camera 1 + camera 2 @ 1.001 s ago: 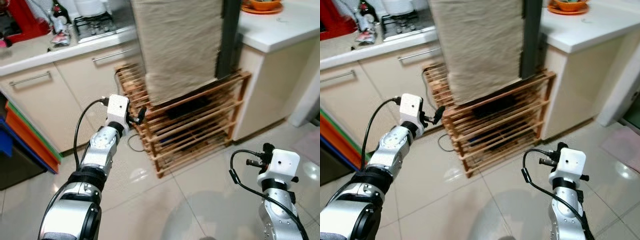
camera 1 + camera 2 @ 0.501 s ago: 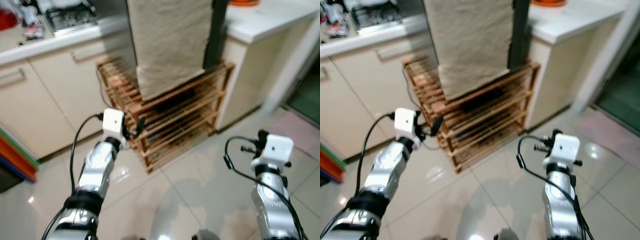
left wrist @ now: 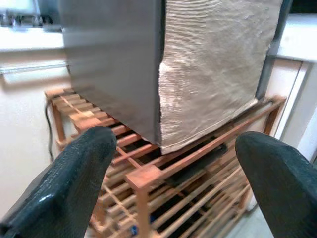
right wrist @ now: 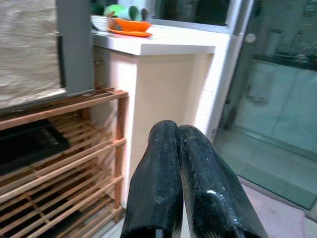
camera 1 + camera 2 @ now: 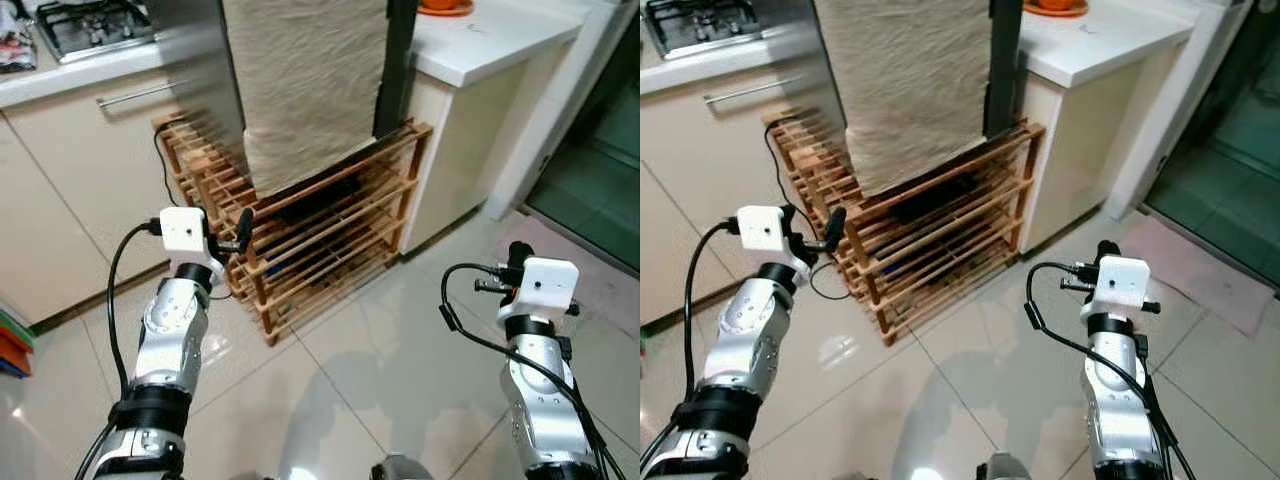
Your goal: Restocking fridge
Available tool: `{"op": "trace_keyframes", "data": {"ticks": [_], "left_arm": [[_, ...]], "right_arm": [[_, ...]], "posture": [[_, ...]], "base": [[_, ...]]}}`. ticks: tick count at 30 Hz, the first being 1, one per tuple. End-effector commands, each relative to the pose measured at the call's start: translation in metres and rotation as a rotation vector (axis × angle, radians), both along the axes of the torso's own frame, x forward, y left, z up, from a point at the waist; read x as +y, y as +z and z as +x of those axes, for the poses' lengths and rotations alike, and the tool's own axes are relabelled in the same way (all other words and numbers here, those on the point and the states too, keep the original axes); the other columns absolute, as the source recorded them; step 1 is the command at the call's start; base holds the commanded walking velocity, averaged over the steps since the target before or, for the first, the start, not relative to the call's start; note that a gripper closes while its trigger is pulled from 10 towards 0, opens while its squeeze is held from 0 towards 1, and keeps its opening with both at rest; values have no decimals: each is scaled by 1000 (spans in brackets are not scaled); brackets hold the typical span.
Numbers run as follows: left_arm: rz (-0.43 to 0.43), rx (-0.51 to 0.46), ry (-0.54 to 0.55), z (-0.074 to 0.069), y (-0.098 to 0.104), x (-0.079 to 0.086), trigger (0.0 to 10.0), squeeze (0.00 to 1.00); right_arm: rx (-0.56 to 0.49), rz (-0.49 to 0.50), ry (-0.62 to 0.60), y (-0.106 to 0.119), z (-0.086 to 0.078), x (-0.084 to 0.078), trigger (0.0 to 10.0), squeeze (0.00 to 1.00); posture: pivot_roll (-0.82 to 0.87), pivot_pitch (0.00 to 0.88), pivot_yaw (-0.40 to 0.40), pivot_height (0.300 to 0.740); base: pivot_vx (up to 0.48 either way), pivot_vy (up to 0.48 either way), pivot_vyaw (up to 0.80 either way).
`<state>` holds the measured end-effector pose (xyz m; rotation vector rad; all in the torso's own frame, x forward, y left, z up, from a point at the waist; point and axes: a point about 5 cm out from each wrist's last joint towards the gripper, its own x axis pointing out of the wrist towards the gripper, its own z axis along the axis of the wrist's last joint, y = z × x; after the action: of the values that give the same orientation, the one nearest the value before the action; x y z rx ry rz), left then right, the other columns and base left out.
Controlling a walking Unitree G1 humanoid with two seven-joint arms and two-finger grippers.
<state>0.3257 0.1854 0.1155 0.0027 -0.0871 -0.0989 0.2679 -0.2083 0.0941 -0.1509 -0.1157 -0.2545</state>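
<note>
Glossy pale floor tiles (image 5: 330, 350) lie under me in a kitchen. One grey fridge (image 3: 114, 64) stands on one wooden slatted rack (image 5: 320, 235), between the cream base cabinets (image 5: 90, 170) on my left and a white-topped counter unit (image 5: 480, 40) on my right. One beige woven cloth (image 5: 300, 80) hangs down the fridge's front, with a dark vertical strip (image 5: 393, 60) beside it at the cloth's right edge. The rack has several slatted shelves; a flat black item (image 4: 25, 144) lies on one, too indistinct to identify. My left gripper (image 3: 183, 163) is raised in front of the rack's left corner, fingers spread wide apart, touching nothing. My right gripper (image 4: 179, 183) is held over the floor to the right, well apart from the rack, its two fingers pressed together and empty. One orange dish (image 4: 130, 26) sits on the counter top. One gas hob (image 5: 90, 25) is set into the worktop above the cabinets. One black cable (image 5: 165, 160) runs down beside the rack's left end.
</note>
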Motion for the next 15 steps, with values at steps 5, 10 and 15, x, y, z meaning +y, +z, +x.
{"op": "trace_keyframes", "data": {"ticks": [5,10,15], "left_arm": [[73,-15,-102,2,9,-12,10000,0],[11,-89,-152,2,28,-23,10000,0],[72,-59,-165,4,24,-29,10000,0]], "right_arm": [[-44,-10,36,9,2,12,10000,0],[-85,-33,75,19,2,20,10000,0],[-49,-14,74,12,4,17,10000,0]], "posture": [[-38,0,54,740],[-51,0,41,740],[-60,0,35,740]], "base": [[0,0,0],[255,0,0],[431,0,0]]}}
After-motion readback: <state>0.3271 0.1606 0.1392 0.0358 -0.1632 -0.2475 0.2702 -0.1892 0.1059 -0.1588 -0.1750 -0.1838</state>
